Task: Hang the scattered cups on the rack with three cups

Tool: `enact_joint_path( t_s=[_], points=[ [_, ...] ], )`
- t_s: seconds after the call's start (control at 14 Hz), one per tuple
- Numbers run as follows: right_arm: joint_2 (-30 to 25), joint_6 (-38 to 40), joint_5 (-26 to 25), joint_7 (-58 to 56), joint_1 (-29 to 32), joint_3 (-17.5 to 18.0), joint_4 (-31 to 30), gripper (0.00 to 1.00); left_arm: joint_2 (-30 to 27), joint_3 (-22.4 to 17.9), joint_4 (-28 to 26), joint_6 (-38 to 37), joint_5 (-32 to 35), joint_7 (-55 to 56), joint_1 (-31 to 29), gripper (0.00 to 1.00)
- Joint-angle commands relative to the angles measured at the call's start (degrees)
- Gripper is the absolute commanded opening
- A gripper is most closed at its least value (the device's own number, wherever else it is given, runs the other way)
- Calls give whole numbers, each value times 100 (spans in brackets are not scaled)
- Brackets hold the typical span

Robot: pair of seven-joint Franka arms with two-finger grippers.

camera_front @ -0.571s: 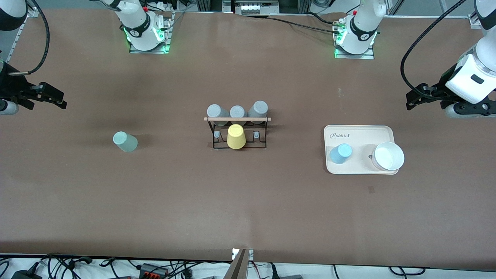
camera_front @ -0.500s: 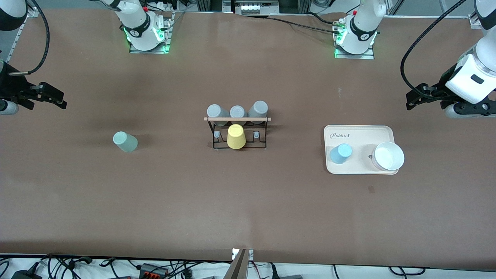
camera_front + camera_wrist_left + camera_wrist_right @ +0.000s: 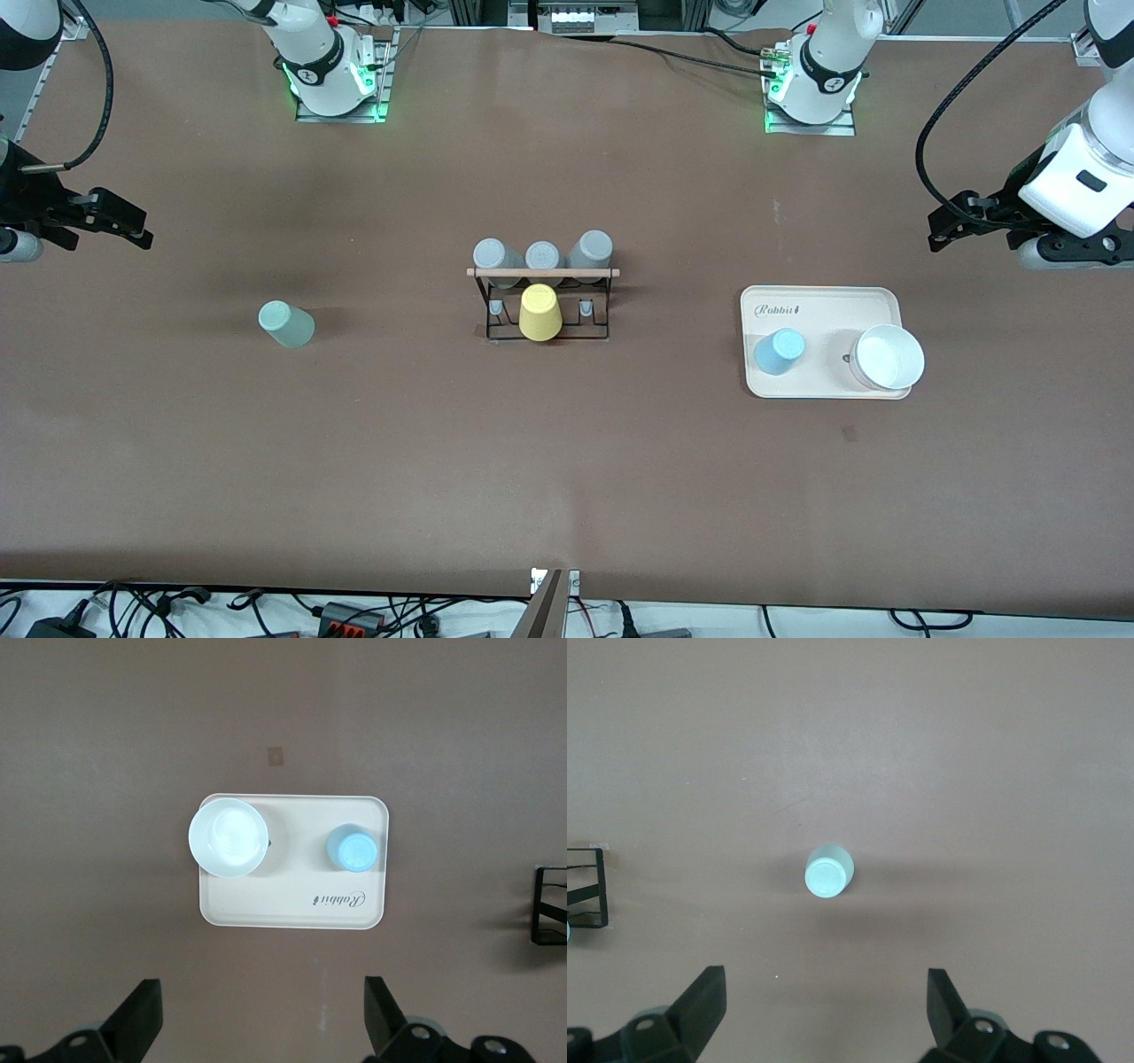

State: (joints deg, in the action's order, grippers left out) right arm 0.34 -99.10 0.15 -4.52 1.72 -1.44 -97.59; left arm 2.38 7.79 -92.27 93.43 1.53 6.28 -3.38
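Note:
The black wire rack (image 3: 547,306) with a wooden rod stands mid-table, its edge also in the left wrist view (image 3: 549,919) and right wrist view (image 3: 586,889). A yellow tumbler (image 3: 539,313) and three grey tumblers (image 3: 542,256) hang on it. The mint-green cup (image 3: 285,323) stands upside down toward the right arm's end, also in the right wrist view (image 3: 828,871). The light blue cup (image 3: 779,351) stands upside down on the cream tray (image 3: 824,385), also in the left wrist view (image 3: 353,848). My left gripper (image 3: 952,232) and right gripper (image 3: 124,227) hang open and empty, high over the table's ends.
A white bowl (image 3: 888,357) sits on the cream tray beside the blue cup, also in the left wrist view (image 3: 229,837). The arm bases (image 3: 332,66) stand along the table's edge farthest from the front camera. Cables lie off the near edge.

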Motion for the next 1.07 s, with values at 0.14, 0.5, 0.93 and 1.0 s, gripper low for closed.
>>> enact_joint_path(
  t_s=[0.14,0.5,0.93,1.0],
  points=[
    [-78,57,3,65,48,39,-15,100,1042,-5,429,18,-13,-57,276,100],
    [1,31,20,57,48,30,29,100,2388,12,455,650,-30,-39,522,100],
    [27,22,3,30,57,30,38,100,3365,12,473,826,-100,-21,680,100],
    [27,22,3,30,57,30,38,100,3444,21,490,835,-118,-12,689,100]
  ],
)
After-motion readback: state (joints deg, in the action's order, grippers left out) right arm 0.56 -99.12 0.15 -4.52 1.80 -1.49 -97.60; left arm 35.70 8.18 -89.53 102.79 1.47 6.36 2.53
